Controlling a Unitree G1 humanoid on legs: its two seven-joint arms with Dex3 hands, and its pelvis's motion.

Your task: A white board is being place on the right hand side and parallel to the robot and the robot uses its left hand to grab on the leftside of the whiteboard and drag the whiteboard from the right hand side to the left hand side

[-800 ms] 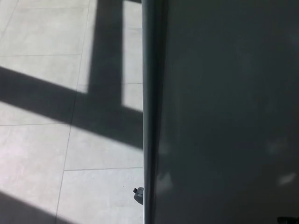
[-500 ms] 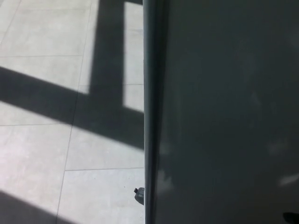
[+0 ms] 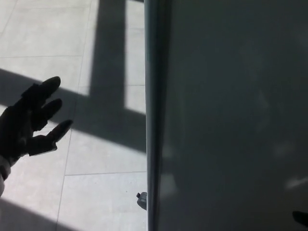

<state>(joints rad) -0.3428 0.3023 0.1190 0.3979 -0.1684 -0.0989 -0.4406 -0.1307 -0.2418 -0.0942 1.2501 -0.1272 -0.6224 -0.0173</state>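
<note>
The whiteboard (image 3: 231, 115) filled the right half of the head view, its grey surface in shade and running from the top edge of the picture to the bottom. Its left frame edge (image 3: 151, 115) stood as a straight upright strip near the middle of the view. Low down against that edge, a small dark caster (image 3: 142, 200) showed just above the tiled floor (image 3: 101, 192). The floor lay pale in sunlight on the left, crossed by broad dark shadow bands. The robot's left hand (image 3: 26, 125) came in from the picture's left edge, black, with its thumb and two thick fingers spread apart and holding nothing. Its fingertips pointed up and toward the board. The hand hung over the floor well apart from the frame edge, with bare tiles and shadow between them, so nothing touched the board. A small dark shape sat at the bottom right corner of the view, too little of it visible to tell what it was.
</note>
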